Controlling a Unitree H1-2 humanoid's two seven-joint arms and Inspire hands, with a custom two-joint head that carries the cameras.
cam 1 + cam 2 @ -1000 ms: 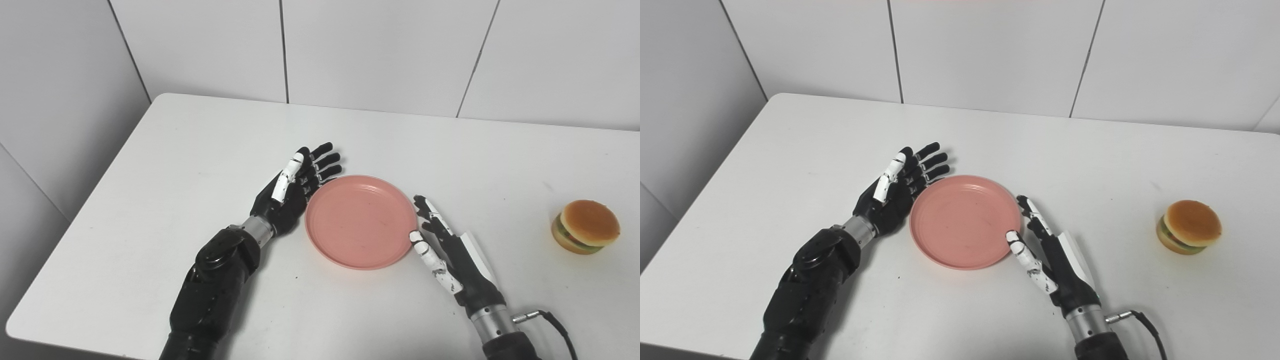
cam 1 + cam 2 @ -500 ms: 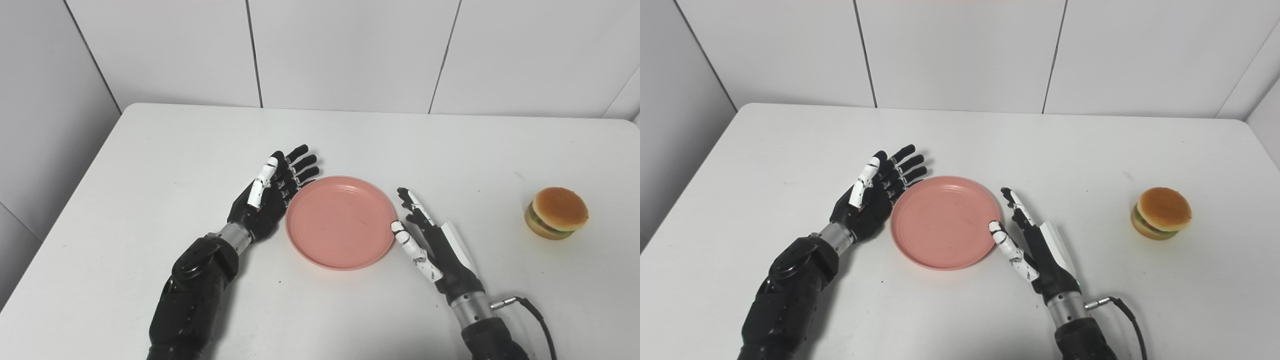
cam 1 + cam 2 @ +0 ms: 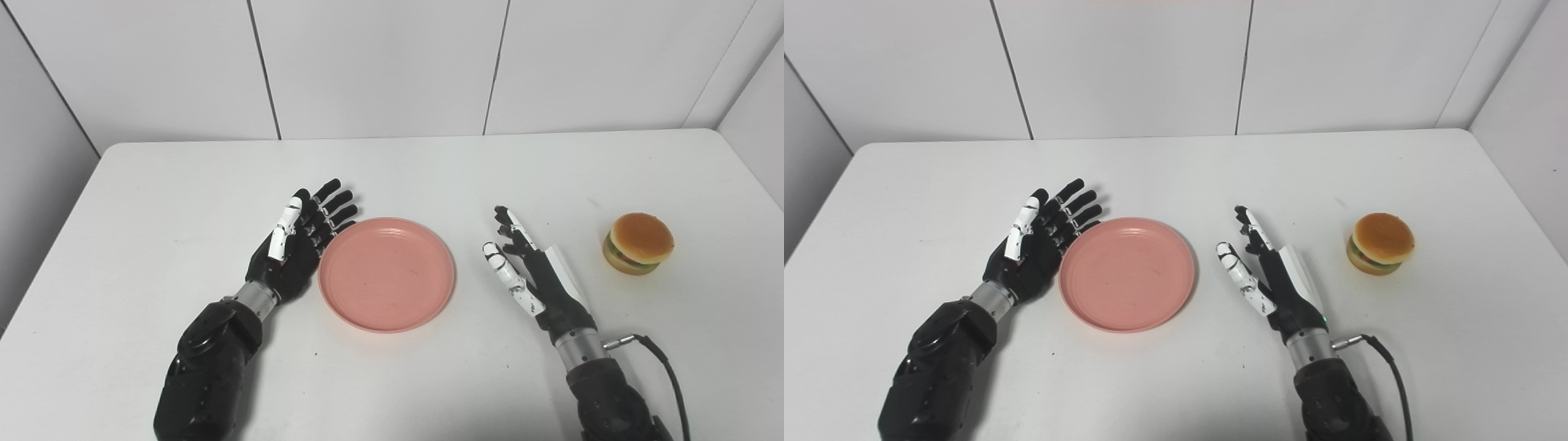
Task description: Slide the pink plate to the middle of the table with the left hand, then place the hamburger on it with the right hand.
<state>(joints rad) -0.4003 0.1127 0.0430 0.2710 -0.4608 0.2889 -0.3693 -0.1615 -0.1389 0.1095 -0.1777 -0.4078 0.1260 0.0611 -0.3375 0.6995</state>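
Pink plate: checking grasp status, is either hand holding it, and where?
Nothing is held. The left hand lies open beside the pink plate; the right hand is open, apart.

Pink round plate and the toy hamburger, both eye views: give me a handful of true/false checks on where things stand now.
1. The pink round plate lies bare on the white table. True.
2. The toy hamburger with the tan bun sits on the plate. False: it stands on the table, off to the plate's right and apart from it.
3. The right hand holds the hamburger. False: the hand is open, between plate and hamburger, touching neither.
4. The left hand is open, right by the plate's left rim. True.
5. A black cable runs from the right wrist. True.
6. The plate is upside down. False: its hollow faces up.
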